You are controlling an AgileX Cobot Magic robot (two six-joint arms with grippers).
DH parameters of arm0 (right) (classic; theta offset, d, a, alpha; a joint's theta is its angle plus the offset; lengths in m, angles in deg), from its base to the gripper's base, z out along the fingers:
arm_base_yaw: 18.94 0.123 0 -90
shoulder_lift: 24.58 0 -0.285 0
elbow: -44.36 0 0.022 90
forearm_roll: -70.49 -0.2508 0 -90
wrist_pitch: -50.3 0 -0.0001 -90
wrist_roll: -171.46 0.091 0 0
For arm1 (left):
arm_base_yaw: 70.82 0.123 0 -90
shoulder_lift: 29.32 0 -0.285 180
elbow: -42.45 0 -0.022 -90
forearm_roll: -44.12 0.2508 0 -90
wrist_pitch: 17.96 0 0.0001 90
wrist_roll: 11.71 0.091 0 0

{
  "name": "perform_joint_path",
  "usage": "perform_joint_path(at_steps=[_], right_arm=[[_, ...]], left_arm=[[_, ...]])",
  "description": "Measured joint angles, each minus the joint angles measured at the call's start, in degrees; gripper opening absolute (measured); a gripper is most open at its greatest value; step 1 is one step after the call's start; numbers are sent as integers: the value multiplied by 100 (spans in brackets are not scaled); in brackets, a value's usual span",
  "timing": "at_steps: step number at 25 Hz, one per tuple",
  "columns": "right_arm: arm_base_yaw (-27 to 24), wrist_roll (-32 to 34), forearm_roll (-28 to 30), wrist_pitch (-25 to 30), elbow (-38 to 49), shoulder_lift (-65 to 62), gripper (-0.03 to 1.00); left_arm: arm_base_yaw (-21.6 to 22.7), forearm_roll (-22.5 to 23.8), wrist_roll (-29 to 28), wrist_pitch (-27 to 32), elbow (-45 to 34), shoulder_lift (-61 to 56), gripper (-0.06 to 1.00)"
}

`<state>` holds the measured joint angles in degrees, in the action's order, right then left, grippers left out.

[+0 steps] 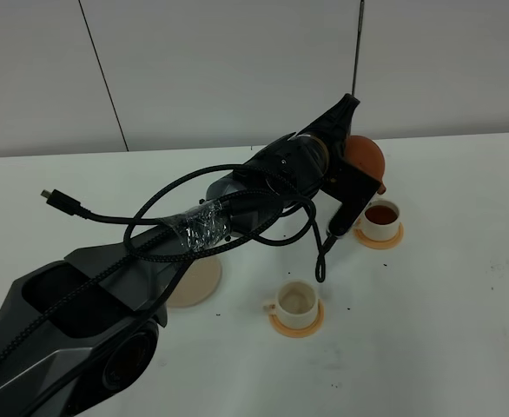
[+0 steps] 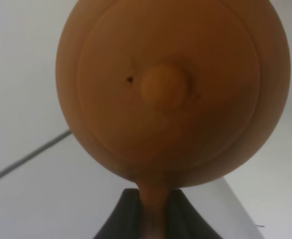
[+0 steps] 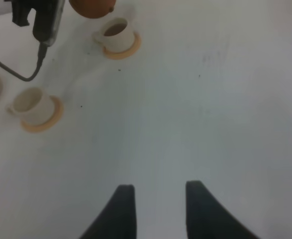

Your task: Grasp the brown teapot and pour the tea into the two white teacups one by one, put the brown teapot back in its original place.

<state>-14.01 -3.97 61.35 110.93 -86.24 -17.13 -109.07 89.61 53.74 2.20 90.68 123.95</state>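
My left gripper [image 1: 340, 149] is shut on the loop handle of the brown teapot [image 1: 366, 156] and holds it tilted in the air, its spout just above the far white teacup [image 1: 381, 217], which has brown tea in it. The left wrist view shows the teapot's lid [image 2: 166, 89] filling the frame, with the handle between my fingers [image 2: 123, 219]. The near white teacup [image 1: 295, 300] looks empty. The beige saucer [image 1: 198, 282] lies bare, partly hidden by my left arm. My right gripper [image 3: 158, 209] is open and empty over bare table, away from both cups.
Each cup stands on an orange coaster [image 1: 299, 327]. A black cable loop [image 1: 320, 252] hangs from the left arm between the two cups. The white table [image 1: 463, 287] reaches back to a grey wall. In the right wrist view the cups [image 3: 118, 34] lie far ahead.
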Motion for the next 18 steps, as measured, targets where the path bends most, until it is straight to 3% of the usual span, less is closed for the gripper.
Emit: perform_joint_path(at_steps=[12,18], right_arm=[[0,0,0,0,0,0,24],[0,0,0,0,0,0,24]], left_arm=[[50,-38,-1657,880,0,-93,17],[58,-564,-1862,1245,5,-172,17]])
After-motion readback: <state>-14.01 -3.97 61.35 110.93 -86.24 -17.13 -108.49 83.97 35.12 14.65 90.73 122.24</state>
